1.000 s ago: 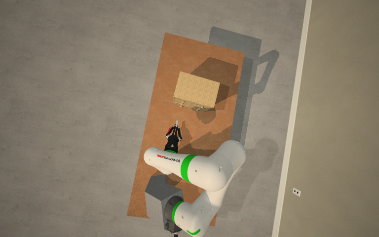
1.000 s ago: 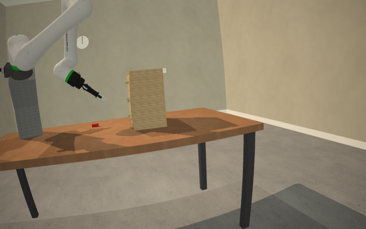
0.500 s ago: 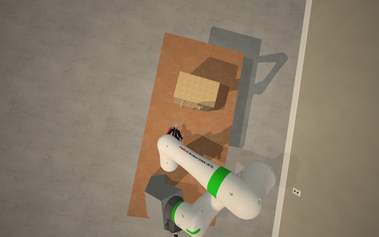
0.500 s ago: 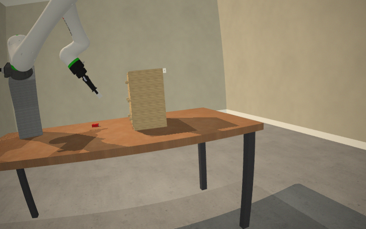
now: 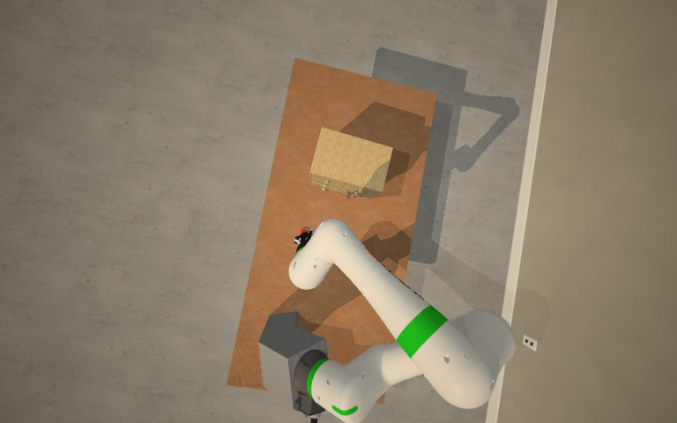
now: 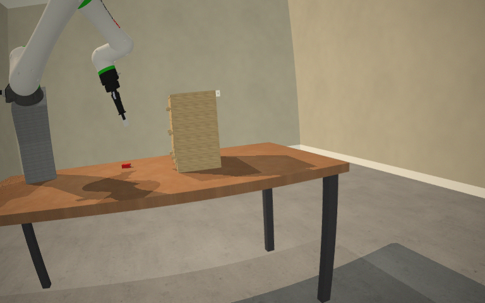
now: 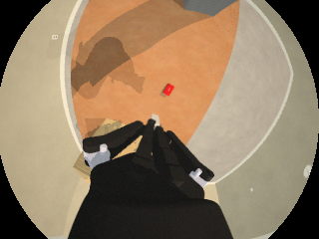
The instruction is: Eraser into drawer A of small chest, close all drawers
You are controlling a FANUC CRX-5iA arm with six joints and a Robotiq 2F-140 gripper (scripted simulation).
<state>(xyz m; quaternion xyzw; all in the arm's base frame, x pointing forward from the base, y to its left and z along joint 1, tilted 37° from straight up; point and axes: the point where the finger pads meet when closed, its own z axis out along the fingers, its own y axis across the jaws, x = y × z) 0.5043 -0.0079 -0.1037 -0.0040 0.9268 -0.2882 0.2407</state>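
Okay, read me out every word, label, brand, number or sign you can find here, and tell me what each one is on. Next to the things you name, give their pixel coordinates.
No text reads clearly.
White jointed arm (image 5: 389, 284) (image 6: 103, 28): red and black lettering along one link, too edge-on to read.
Small red block on the table (image 5: 303, 231) (image 6: 125, 165) (image 7: 168, 90): a pale mark on its face in the wrist view, too small to read.
Pale wooden chest (image 5: 352, 154) (image 6: 196, 132): any markings on its drawer fronts can't be made out.
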